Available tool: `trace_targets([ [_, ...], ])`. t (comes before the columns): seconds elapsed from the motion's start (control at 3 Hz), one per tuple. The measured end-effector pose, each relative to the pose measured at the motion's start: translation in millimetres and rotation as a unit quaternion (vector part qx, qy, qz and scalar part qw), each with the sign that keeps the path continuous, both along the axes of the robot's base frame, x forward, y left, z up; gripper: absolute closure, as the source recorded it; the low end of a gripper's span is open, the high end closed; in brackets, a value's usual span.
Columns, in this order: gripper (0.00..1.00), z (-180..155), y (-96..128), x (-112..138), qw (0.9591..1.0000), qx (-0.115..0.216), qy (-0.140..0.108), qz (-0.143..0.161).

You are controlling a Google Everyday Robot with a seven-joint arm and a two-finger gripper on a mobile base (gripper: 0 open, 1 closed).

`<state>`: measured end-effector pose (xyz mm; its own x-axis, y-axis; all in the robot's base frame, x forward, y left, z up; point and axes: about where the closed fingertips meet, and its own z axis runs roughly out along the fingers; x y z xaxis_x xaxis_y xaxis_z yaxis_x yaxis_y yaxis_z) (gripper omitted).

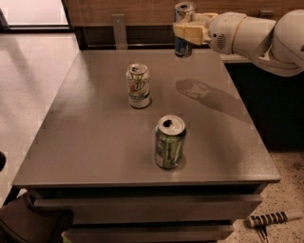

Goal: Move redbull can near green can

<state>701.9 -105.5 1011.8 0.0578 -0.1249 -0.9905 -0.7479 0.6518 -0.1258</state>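
Camera view: the gripper (184, 31) hangs in the air far behind the green can (169, 142), slightly to its right, over the far edge of the grey table (85, 142). Its 2 cream fingers (192, 32) are closed around the middle of the redbull can (184, 11), which is upright and clear of the tabletop. A white can (138, 86) stands behind and left of the green can, apart from it.
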Motion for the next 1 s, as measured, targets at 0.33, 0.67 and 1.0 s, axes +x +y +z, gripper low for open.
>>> trace_targets([
  [0.33, 1.0, 11.8, -22.9, -34.9, 0.9991, 0.018, -0.012, -0.037],
  [0.67, 1.0, 14.2, -43.8, -68.1, 0.9962, 0.029, -0.022, -0.079],
  [1.0, 1.0, 8.7, -60.6, -93.2, 0.9925, 0.029, -0.016, -0.118],
])
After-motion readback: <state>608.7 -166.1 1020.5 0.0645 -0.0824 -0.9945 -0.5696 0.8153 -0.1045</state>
